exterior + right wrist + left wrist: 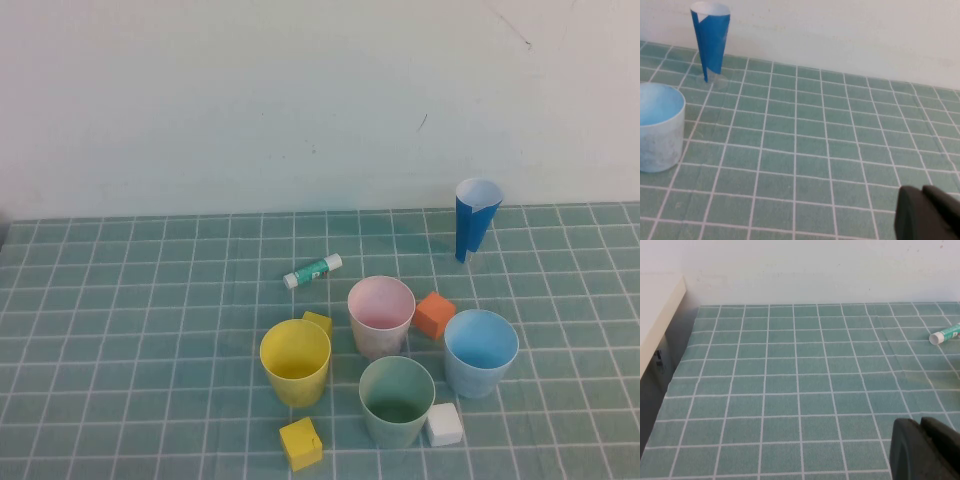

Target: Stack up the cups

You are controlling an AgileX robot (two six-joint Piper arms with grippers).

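At the near edge of the green checked tablecloth (120,330) sits a yellow block (301,443), with a white block (444,424) to its right, just beside the base of the green cup (397,400). The green cup stands upright and open-mouthed, nearest of the four. Behind it on the left stands the yellow cup (295,361), and tucked against that cup's far side is a second small yellow block (318,322). On the right stands the light blue cup (480,351), also upright. Between and behind them is the pink cup (381,316), with an orange block (434,315) wedged in the gap between pink and blue. No cup sits inside another; all four stand apart in a loose cluster, hemmed by the blocks.

Farther back lies a glue stick (312,270) on its side, and near the white wall stands a dark-blue paper cone (474,220).

Neither arm shows in the high view. The left gripper (926,450) hangs over bare cloth on the left side, the right gripper (927,214) over bare cloth right of the blue cup; both claws are clenched, with nothing in them.
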